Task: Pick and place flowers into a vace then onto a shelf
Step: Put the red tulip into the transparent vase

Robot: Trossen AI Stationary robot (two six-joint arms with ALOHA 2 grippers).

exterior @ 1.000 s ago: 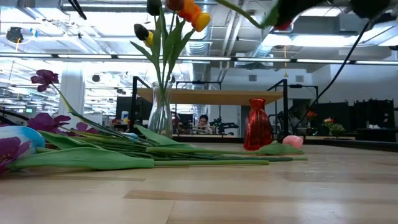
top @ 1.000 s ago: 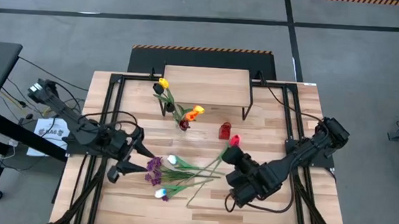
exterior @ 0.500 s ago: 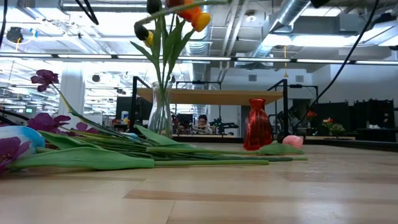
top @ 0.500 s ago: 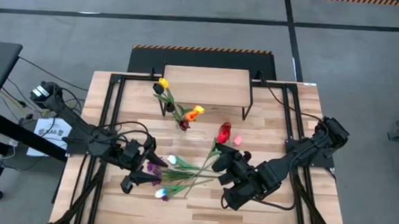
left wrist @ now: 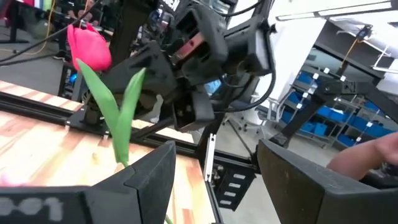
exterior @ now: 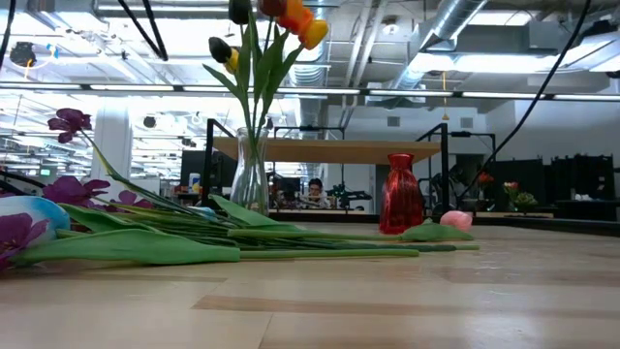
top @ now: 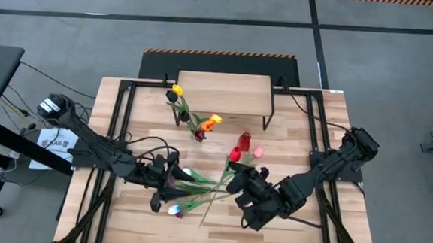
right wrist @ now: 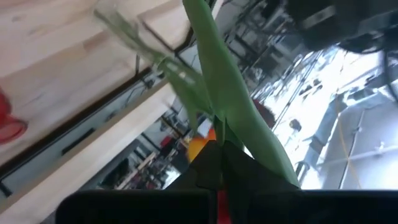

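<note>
Above the wooden table [top: 299, 119] is my right claw [top: 237, 177], clamped on a red tulip [top: 235, 154] whose stem runs toward the far edge, nearer the glass vase [top: 198, 135] than my half-open, empty left claw [top: 169, 180].

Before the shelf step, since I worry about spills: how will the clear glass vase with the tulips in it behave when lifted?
The clear glass vase is narrow and tall, and its tulips rise well above it and lean, so it probably tips easily. Smooth glass may slip in the fingers, and likely breaks if dropped. A low, upright grip seems safest.
</note>
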